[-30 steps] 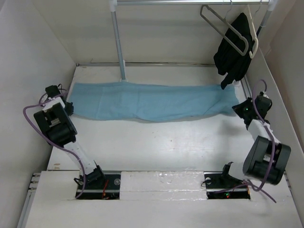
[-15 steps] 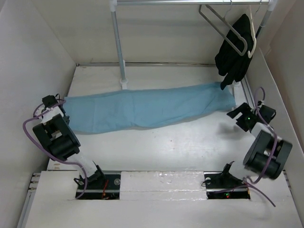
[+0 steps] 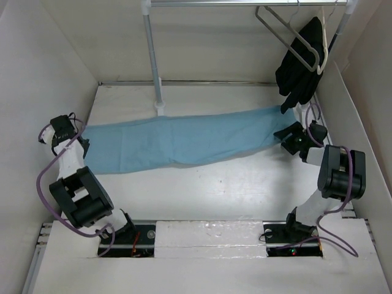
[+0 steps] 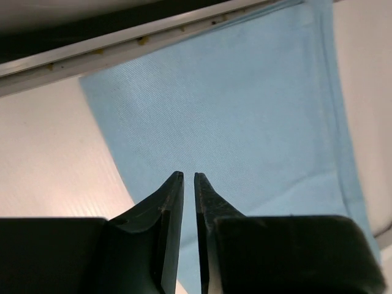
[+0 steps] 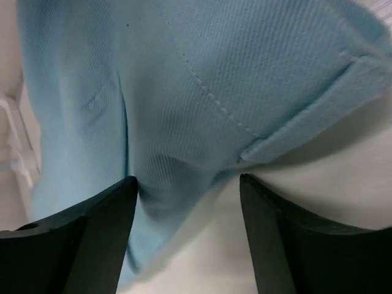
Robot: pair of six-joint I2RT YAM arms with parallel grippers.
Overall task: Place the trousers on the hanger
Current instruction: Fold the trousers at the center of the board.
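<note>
Nearest to the arm bases there's just bare white counter (image 3: 214, 184). A bit further out, the left pincer (image 4: 188, 174) sits over the left end of the trousers (image 3: 184, 138). It's all but closed, with only a thin slit between the tips and no cloth pinched in there. Over on the right, the right pincer (image 5: 188, 180) is spread wide open, its tips either side of a seamed fold at the trousers' right end, not gripping anything. The trousers themselves lie flat in a long light blue strip across the counter, running from one pincer to the other, so not on the hanger yet. At the back right, the hanger (image 3: 277, 33) dangles from the rail (image 3: 245, 3), right next to a black garment (image 3: 300, 73) on a cream hanger (image 3: 324, 49).
</note>
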